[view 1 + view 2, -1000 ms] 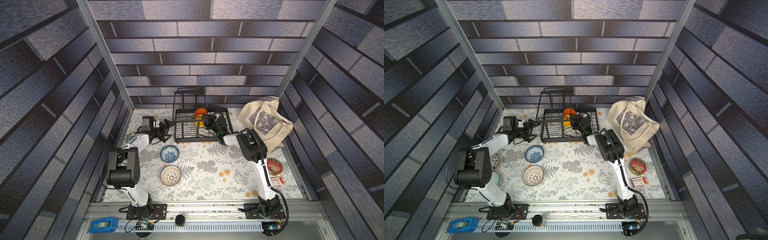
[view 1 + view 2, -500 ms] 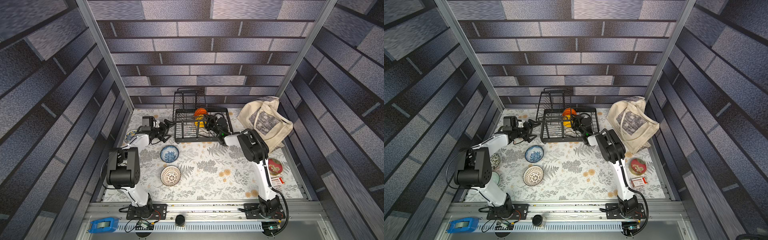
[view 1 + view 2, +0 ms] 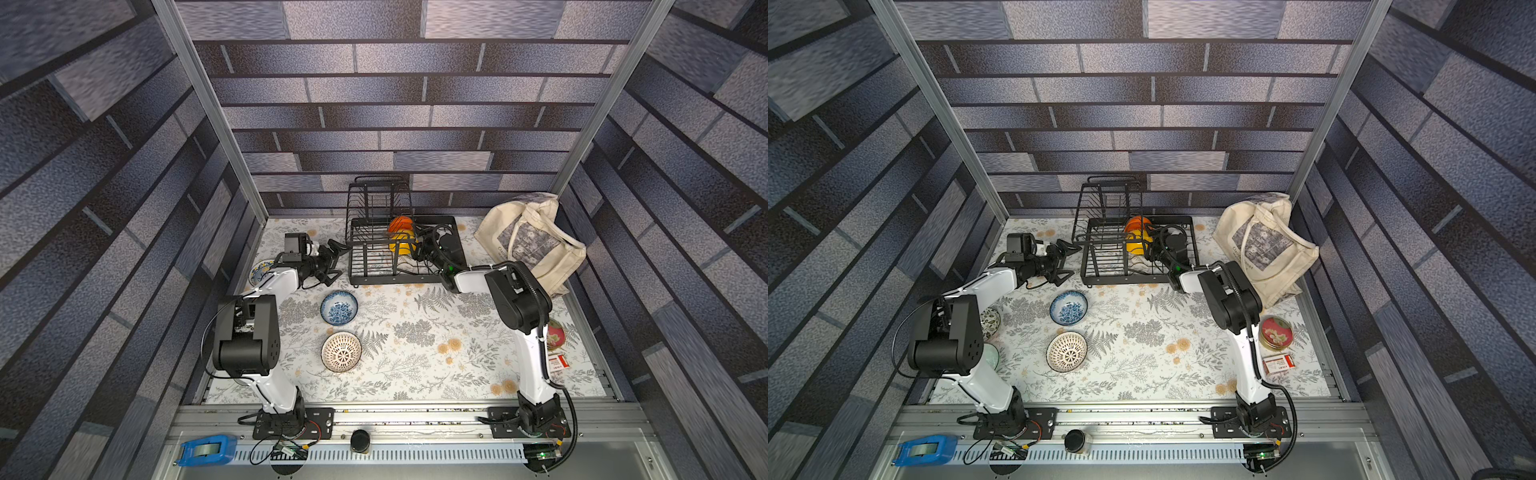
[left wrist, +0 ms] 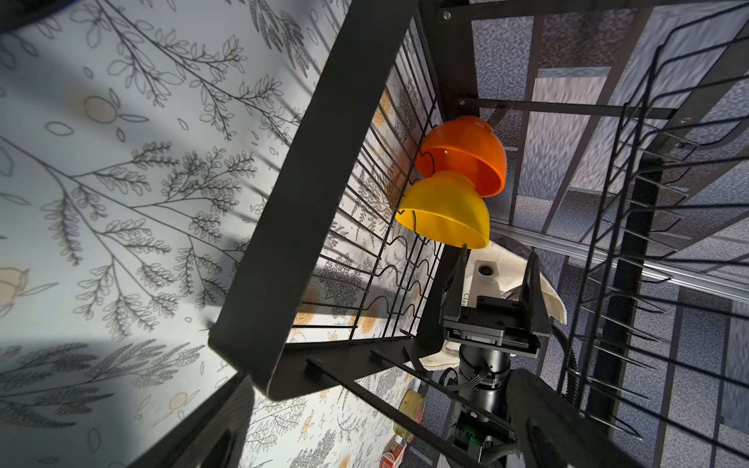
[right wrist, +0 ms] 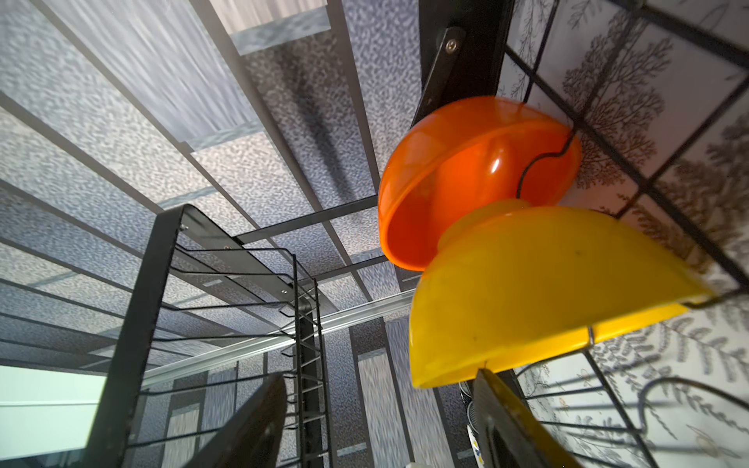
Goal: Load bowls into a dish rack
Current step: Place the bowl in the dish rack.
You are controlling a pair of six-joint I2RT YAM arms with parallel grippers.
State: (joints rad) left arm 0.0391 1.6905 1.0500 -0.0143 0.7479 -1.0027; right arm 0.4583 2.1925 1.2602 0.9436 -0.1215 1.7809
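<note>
A blue-yellow patterned bowl (image 3: pixel 258 271) sits far left on the table (image 3: pixel 419 365). The left gripper (image 3: pixel 335 261) hovers empty, jaws spread wide, just beside the dish rack (image 3: pixel 386 282). The floral bowl (image 3: pixel 338 307) and the lattice bowl (image 3: pixel 341 352) rest on the table (both upright). In the rack, the orange bowl (image 4: pixel 466 154) and the yellow bowl (image 4: pixel 446 210) stand on edge. The right gripper (image 4: pixel 494 275) has its jaws apart, one fingertip (image 4: pixel 460 263) at the yellow rim.

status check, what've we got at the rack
Left gripper open beside dish rack. Right gripper open, jaws at rim of yellow bowl. It and orange bowl on edge in rack. Floral bowl, lattice bowl on table, nothing blocking.
</note>
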